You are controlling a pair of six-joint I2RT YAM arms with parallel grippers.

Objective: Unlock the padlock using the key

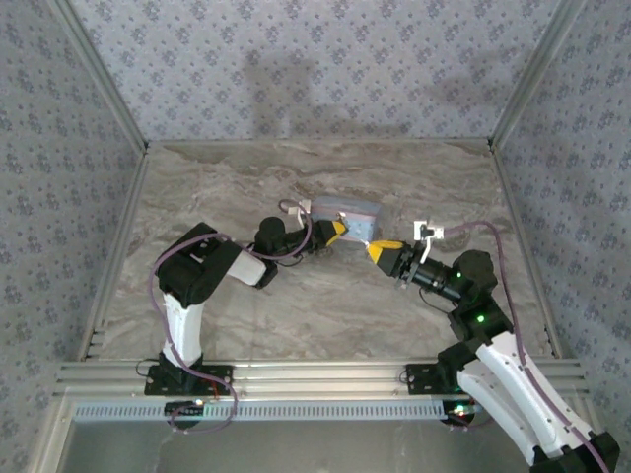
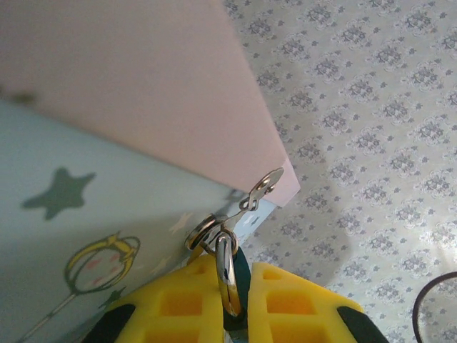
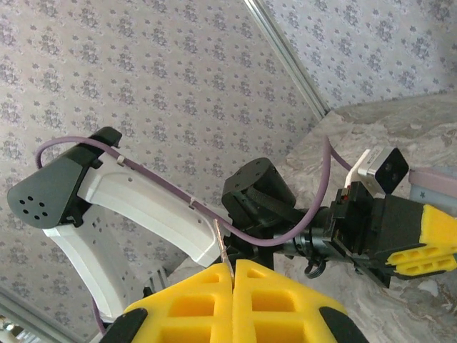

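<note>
Yellow pads fill the bottom of the left wrist view: the left gripper [image 2: 239, 277] is pinched on the padlock [image 2: 242, 263], a tiny dark teal piece squeezed between the two fingers. Its silver shackle loop [image 2: 224, 275] stands up through the gap and hooks into a metal hasp [image 2: 261, 189] on the corner of the tin [image 2: 86, 207]. That tin is pale blue with a cartoon print and a star, under a pink face [image 2: 143, 78].

Over to the right wrist view: the right gripper [image 3: 233, 270] has its pads pressed together on the key [image 3: 222, 243], a thin metal blade poking out from between them.

From above, the tin [image 1: 347, 208] sits mid-table [image 1: 246, 187], the left gripper [image 1: 338, 232] right at its near edge and the right gripper [image 1: 380, 251] just beside it, tips pointing at the tin
</note>
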